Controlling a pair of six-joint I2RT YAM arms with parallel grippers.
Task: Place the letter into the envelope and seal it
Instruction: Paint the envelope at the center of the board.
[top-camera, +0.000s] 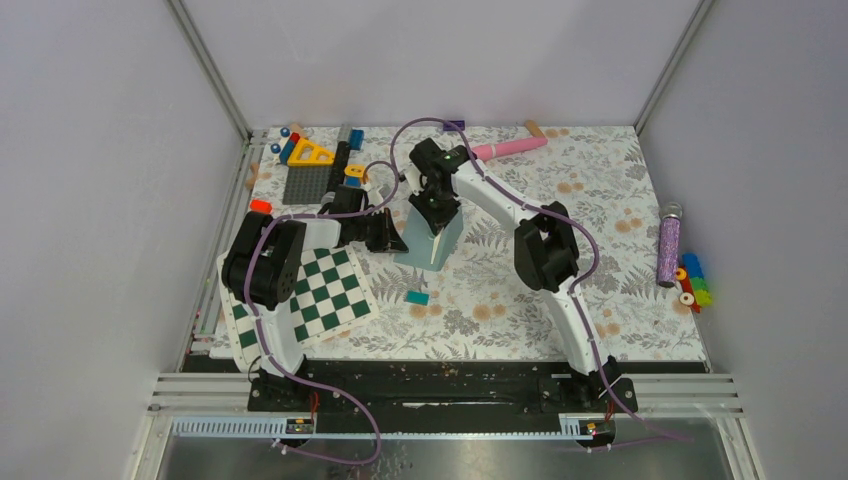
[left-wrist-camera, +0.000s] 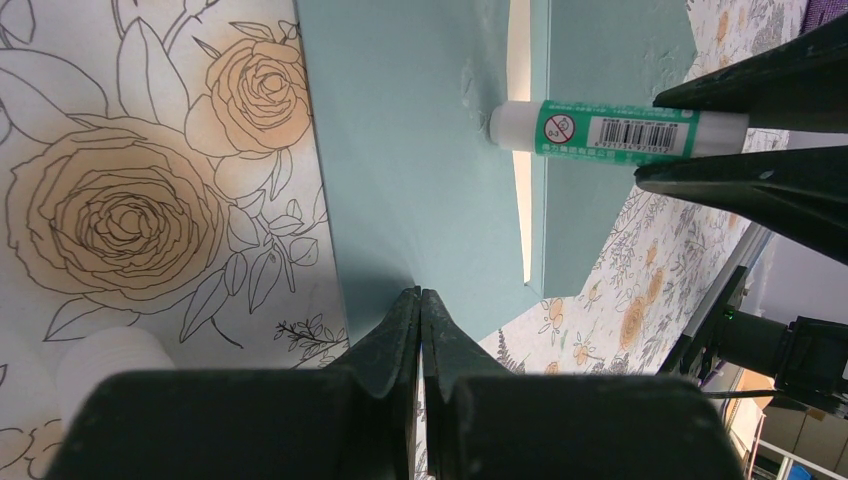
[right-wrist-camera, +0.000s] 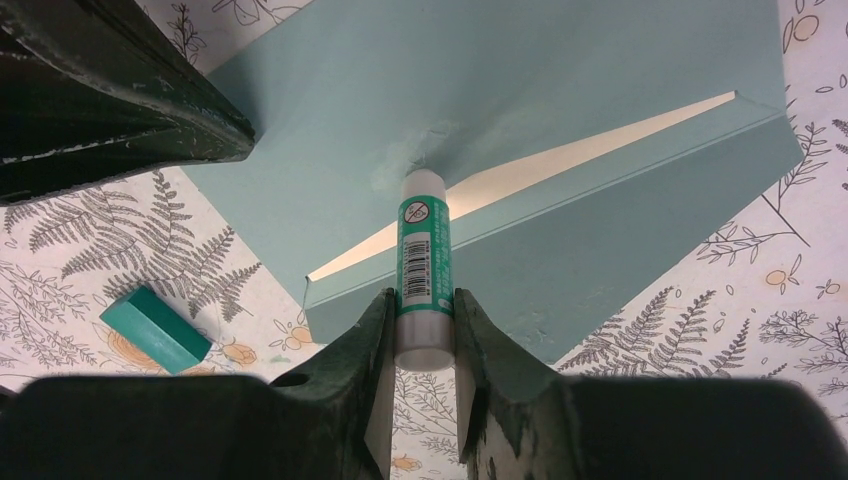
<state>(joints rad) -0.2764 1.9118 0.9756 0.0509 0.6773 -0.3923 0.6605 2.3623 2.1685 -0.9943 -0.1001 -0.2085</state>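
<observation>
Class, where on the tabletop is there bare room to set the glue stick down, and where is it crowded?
Bare cloth: back right, between the pink stick and the glitter tube, and in front of the teal block, up to the right arm. Crowded: the toys back left, and the envelope where the left gripper and right gripper meet.

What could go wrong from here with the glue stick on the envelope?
The glue stick touches right beside the opening where the letter shows, so glue may smear onto it. The shut left gripper seems to pin only one corner of the envelope; dragging the stick with the right gripper might shift or crease it.
</observation>
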